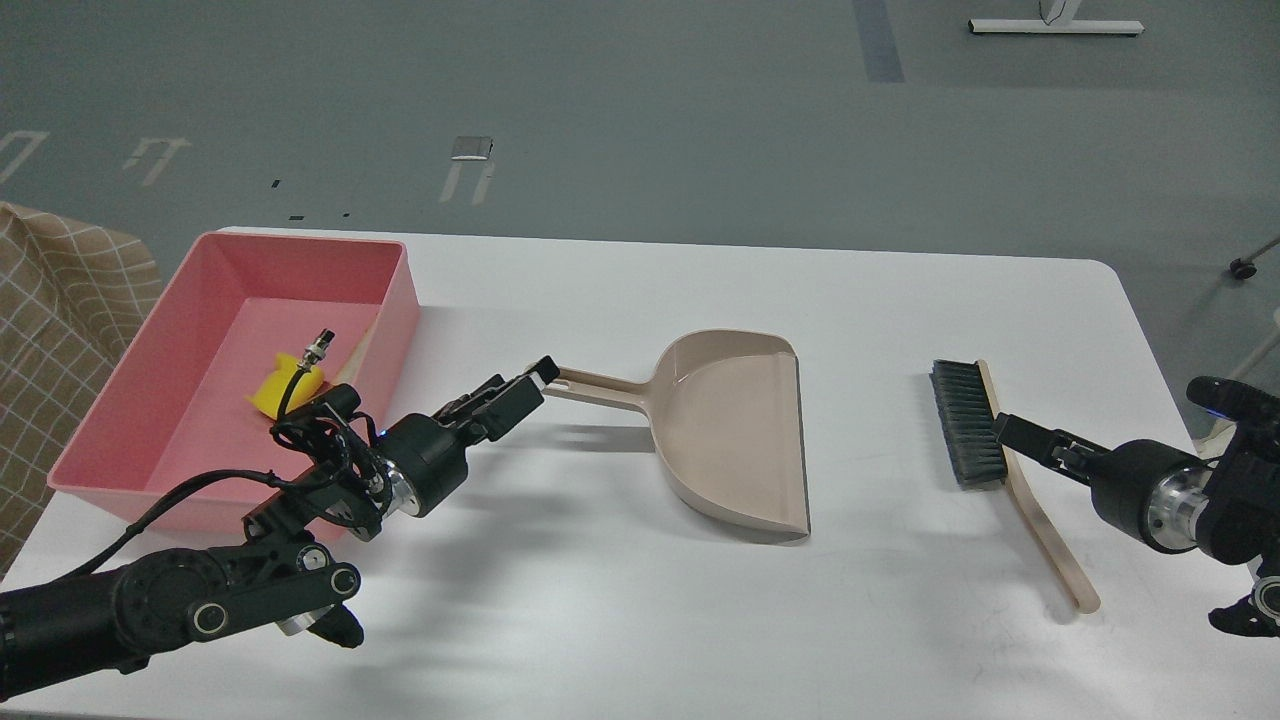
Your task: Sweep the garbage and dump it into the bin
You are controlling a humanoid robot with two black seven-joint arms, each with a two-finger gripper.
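The pink bin (398, 300) stands at the table's left. In it lie the yellow chunk (268, 392), partly hidden by my left arm's cable, and the bread slice (366, 338), which leans on the right wall. The beige dustpan (735, 430) lies flat mid-table with its handle pointing left. My left gripper (522, 385) is open at the handle's end, just right of the bin, and holds nothing. My right gripper (1008, 430) is closed on the handle of the black-bristled brush (968, 425), right by the bristles. The brush's handle slants down to the right.
The white table (620, 620) has its right edge close to my right arm. A checked beige cloth (60, 300) is off the table's left edge. Grey floor lies beyond the far edge.
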